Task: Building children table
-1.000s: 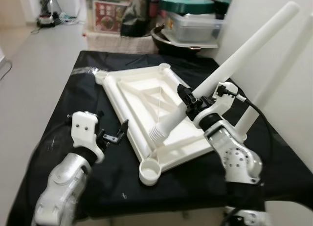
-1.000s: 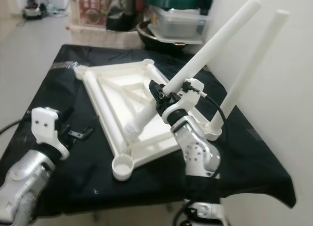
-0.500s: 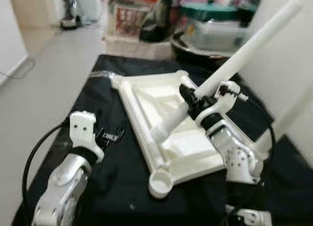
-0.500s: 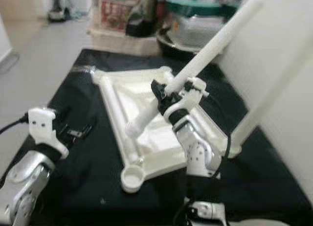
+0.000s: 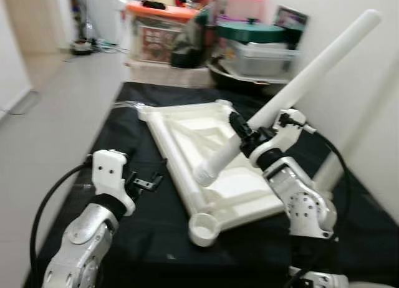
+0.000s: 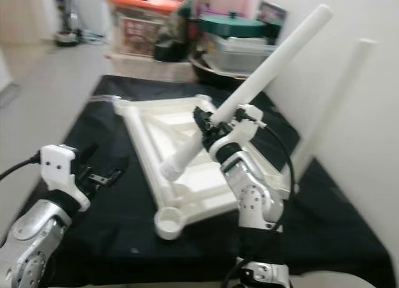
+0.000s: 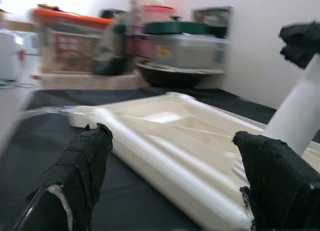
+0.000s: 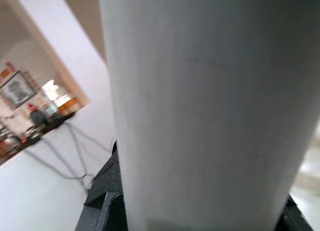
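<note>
A white table leg (image 5: pixel 293 95) is clamped in the right gripper (image 5: pixel 244 136) and held slanted above the upturned tabletop (image 5: pixel 206 151), its lower end hanging over the tabletop's middle, presumably so it can be steered to the empty corner socket (image 5: pixel 204 227) at the tabletop's near corner. The left gripper (image 7: pixel 170 181) is kept spread and empty just beside the tabletop's left rail, likely ready to steady it. Another leg (image 6: pixel 330 107) is seen standing at the tabletop's right corner.

No lettering, number or brand can be read anywhere. The box under the orange lid (image 5: pixel 161 33), far beyond the black table, carries a red printed label, and a framed picture (image 6: pixel 271 12) stands far right by the wall, but both are too blurred and small to make out any words
</note>
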You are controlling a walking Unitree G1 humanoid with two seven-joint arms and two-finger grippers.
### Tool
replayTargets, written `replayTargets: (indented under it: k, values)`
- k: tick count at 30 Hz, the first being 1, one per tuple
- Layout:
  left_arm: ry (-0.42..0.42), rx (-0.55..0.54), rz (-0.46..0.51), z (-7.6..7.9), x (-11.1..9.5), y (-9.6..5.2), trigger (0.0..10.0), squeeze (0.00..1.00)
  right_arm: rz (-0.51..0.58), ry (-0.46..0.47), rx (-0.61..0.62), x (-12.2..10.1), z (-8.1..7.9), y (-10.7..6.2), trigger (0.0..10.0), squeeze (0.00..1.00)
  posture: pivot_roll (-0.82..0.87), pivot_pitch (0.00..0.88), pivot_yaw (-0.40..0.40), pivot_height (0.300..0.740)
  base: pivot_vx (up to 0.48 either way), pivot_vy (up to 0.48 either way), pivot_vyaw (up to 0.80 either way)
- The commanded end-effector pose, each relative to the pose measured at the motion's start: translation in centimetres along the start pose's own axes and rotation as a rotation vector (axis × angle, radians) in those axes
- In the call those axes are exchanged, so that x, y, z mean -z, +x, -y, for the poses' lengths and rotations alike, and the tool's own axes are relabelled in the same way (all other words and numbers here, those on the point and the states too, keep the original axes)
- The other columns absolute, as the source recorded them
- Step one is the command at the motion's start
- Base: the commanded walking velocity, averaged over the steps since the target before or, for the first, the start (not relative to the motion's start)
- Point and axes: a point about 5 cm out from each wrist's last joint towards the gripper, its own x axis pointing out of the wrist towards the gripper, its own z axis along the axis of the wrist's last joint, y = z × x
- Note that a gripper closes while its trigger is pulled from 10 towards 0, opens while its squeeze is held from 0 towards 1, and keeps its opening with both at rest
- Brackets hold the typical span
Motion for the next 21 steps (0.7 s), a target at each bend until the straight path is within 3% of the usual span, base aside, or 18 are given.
replayTargets:
  k: [1,11,12,17,18,21]
  values:
    - [-0.004,0.002,-0.005,0.1,0.1,-0.1,10.0,0.0,0.005,-0.026,-0.027,-0.2,-0.4,0.0,0.0,0.0,0.11,0.0,-0.143,0.74,0.0,0.0,0.0]
    - [-0.004,0.008,-0.009,0.2,0.2,-0.1,10.0,0.0,-0.004,-0.088,-0.047,-0.4,-0.4,0.0,0.0,0.0,0.11,0.0,-0.146,0.74,0.0,0.0,0.0]
    - [0.002,0.018,-0.016,0.4,0.3,-0.2,10.0,0.0,-0.007,-0.152,-0.073,-0.8,-0.4,0.0,0.0,0.0,0.11,0.0,-0.146,0.74,0.0,0.0,0.0]
    - [0.0,0.027,-0.029,0.5,0.6,-0.4,10.0,0.0,-0.036,-0.266,-0.17,-1.6,-0.7,-0.3,0.0,0.0,0.1,0.0,-0.145,0.74,0.0,0.0,0.0]
    - [0.001,0.028,-0.036,0.5,0.8,-0.5,10.0,0.0,-0.071,-0.351,-0.257,-1.9,-1.0,-0.6,0.0,0.0,0.1,0.0,-0.145,0.74,0.0,0.0,0.0]
    - [0.003,0.025,-0.04,0.4,0.9,-0.5,10.0,0.0,-0.115,-0.415,-0.352,-1.9,-1.5,-1.1,0.0,0.0,0.1,0.0,-0.145,0.74,0.0,0.0,0.0]
